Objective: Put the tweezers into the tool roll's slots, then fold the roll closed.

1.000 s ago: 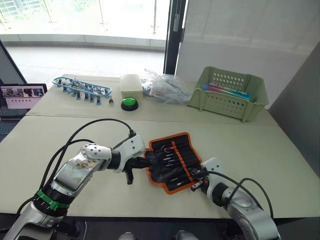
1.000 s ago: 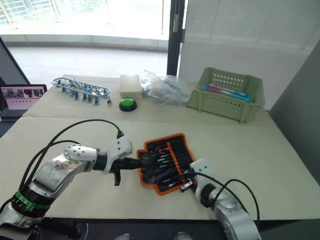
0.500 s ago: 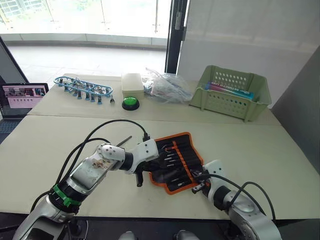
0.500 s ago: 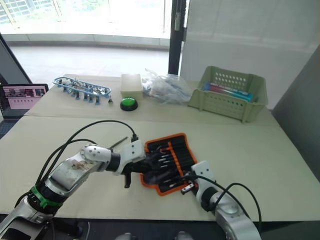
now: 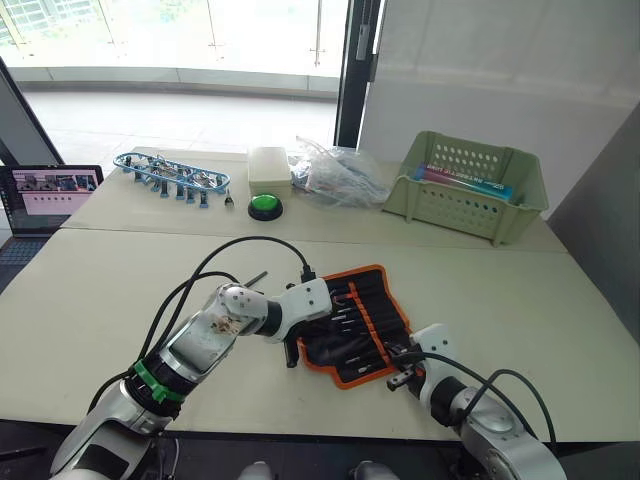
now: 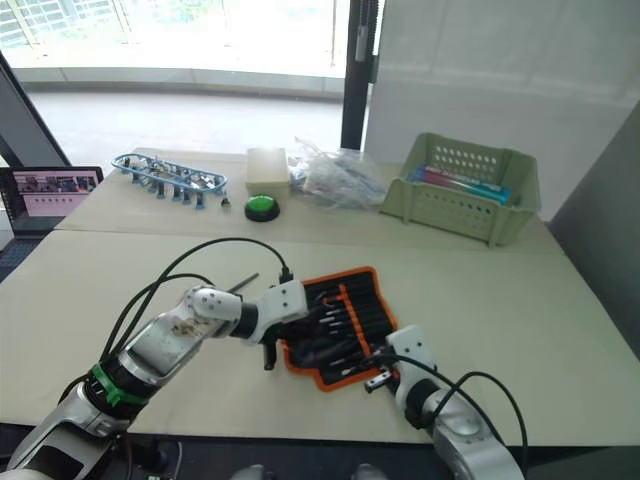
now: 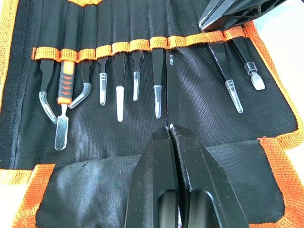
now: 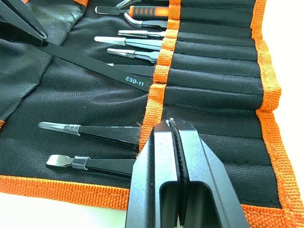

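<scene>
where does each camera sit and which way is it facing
Eye views: head, looking forward and down at the table; both arms show.
Left wrist view: along the left gripper, shut on a tweezer half in the tool roll.
Right wrist view: along the shut right gripper, on the slot strip.
Shared: the ESD-11 tweezer, in both wrist views.

The tool roll (image 5: 352, 322) lies open and flat on the table, black fabric edged in orange, with an orange slot strip (image 7: 128, 46) across it. The tweezers (image 7: 137, 76) sit side by side in the slots, tips capped, one long straight pair (image 7: 172, 90) marked ESD-11.
</scene>
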